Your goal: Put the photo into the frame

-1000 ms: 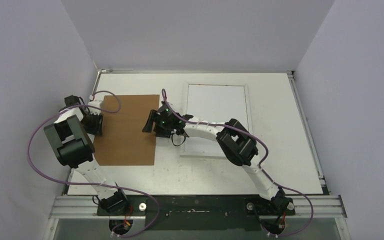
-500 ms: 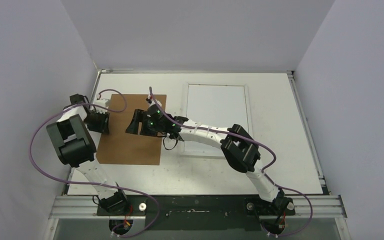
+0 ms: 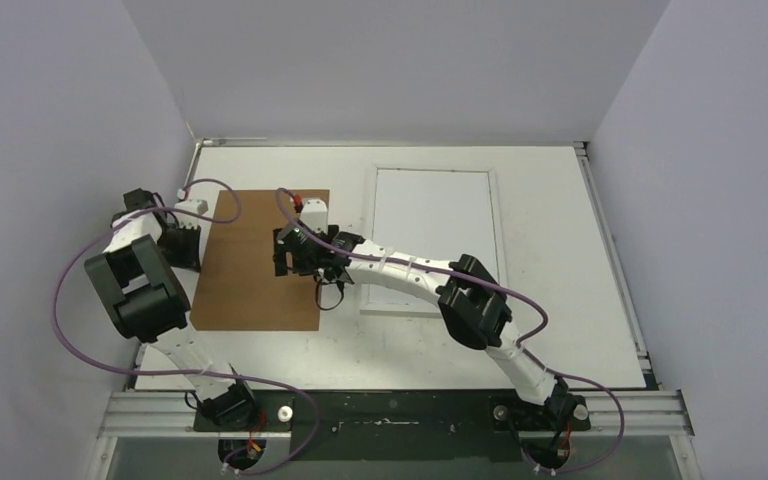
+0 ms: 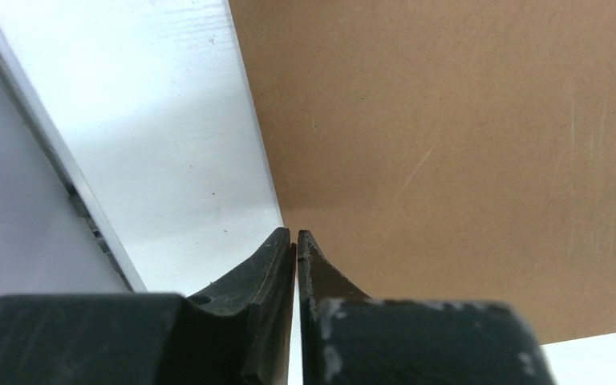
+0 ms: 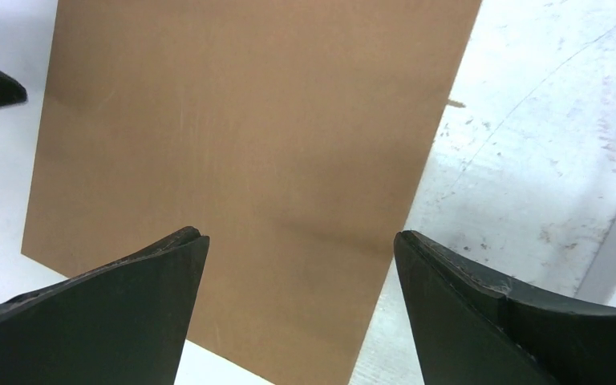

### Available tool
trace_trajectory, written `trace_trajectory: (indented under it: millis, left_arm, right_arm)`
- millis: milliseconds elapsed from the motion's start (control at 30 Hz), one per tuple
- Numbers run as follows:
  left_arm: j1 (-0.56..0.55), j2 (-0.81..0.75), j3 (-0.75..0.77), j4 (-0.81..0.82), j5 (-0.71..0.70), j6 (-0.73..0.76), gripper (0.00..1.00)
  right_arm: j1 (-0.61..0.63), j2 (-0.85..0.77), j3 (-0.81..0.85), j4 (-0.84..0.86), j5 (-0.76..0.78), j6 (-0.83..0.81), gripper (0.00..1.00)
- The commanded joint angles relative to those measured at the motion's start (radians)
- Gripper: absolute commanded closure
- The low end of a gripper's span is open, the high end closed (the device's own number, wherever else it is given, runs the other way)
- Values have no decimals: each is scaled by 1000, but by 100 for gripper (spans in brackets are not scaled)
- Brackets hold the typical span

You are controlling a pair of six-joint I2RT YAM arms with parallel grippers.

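A plain brown backing board [image 3: 250, 290] lies flat on the left of the white table. The white frame [image 3: 432, 200] lies to its right, its near part crossed by my right arm. The photo is not in view. My left gripper [image 3: 184, 246] sits at the board's left edge; in the left wrist view its jaws [image 4: 295, 234] are shut, with the board's edge [image 4: 449, 144] running up to the tips and nothing seen between them. My right gripper [image 3: 290, 255] hovers over the board's right part, open wide and empty [image 5: 301, 237], with the board [image 5: 241, 144] beneath it.
Grey walls close in the table on the left, back and right. A metal rail [image 3: 400, 412] with both arm bases runs along the near edge. Purple cables [image 3: 70, 290] loop off the arms. Scuffed bare table [image 5: 529, 144] shows right of the board.
The right gripper rose slightly over the board and opened wider. The left gripper closed at the board's left edge. The board shifted slightly right.
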Motion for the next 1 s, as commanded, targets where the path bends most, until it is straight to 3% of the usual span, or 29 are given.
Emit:
trace_trajectory:
  millis: [0,67,233,367,433,600,800,967]
  left_arm:
    - [-11,-46,69,-9,-39,1,96]
    - [-18,-38,76,20,-104,-1,100]
    - [-32,-14,61,138,-251,-6,100]
    - [-35,25,58,211,-302,-9,100]
    - [-45,41,48,244,-316,-11,100]
    - [-76,64,30,267,-289,-32,100]
    - [-104,77,38,210,-219,-70,100]
    - [-129,83,33,192,-195,-76,100]
  right_arm:
    - [-32,-59,-104,60,-17,29,10]
    - [-36,-91,-150,88,15,2,10]
    - [22,-6,68,-112,219,-43,10]
    - [-35,-52,-86,58,16,33,10]
    - [-42,-89,-173,128,0,26,10]
    - [-20,2,26,-66,135,-4,10]
    - [-53,-74,-106,33,130,73,10]
    - [-5,-175,-173,100,318,22,10]
